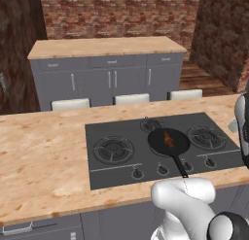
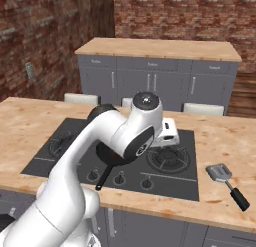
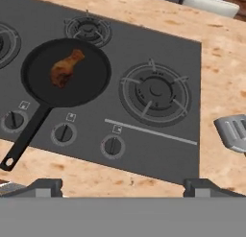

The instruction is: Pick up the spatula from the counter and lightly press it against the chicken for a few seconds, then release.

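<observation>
The spatula (image 2: pixel 227 179) lies flat on the wooden counter to the right of the stove, grey slotted head toward the stove and black handle toward the front edge. Its head (image 3: pixel 233 133) shows at the right edge of the hand view. A brown chicken drumstick (image 3: pixel 65 68) lies in a black frying pan (image 3: pixel 91 80) on the cooktop, also seen in the left base view as chicken (image 1: pixel 168 138) in the pan (image 1: pixel 160 145). My gripper (image 3: pixel 124 188) hovers above the stove's front, open, with nothing between its fingertips (image 3: pixel 46 185). It is up and left of the spatula.
The black cooktop (image 1: pixel 121 171) has several burners and a row of knobs (image 3: pixel 112 146) along its front. The pan's handle (image 3: pixel 24 140) points toward the counter's front edge. Bare wooden counter (image 1: pixel 44 156) stretches left of the stove. Stools and grey cabinets (image 1: pixel 107 81) stand beyond.
</observation>
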Tool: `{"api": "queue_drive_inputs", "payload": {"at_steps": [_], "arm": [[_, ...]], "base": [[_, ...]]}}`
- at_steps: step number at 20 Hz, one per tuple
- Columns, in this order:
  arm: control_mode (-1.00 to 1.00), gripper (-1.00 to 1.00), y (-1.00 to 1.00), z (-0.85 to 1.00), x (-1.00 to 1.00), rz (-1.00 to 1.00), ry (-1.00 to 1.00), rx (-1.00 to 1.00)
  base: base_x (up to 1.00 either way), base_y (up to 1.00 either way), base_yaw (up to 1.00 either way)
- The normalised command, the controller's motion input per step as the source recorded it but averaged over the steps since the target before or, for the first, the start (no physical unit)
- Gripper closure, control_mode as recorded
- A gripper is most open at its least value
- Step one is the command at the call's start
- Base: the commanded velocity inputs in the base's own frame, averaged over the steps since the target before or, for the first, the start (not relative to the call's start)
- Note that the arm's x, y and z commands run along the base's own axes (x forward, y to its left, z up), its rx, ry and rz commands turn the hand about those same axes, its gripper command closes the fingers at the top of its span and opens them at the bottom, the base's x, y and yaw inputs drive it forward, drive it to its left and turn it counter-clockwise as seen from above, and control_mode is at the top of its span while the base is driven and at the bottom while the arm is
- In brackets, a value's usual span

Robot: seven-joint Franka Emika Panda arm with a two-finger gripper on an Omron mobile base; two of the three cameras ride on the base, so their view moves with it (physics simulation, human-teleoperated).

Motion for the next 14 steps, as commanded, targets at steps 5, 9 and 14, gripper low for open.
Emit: {"api": "queue_drive_inputs", "payload": {"at_steps": [5, 9, 14], "arm": [[-1.0, -1.0, -0.46, -0.07, 0.0, 0.02, 0.17, -0.02], [-1.0, -1.0, -0.47, -0.15, -0.09, 0.1, 0.0, 0.0], [-1.0, -1.0, -0.44, -0.23, -0.02, 0.11, 0.01, 0.0]], "base": [[0.0, 0.0, 0.0], [0.0, 0.0, 0.0], [0.0, 0.0, 0.0]]}}
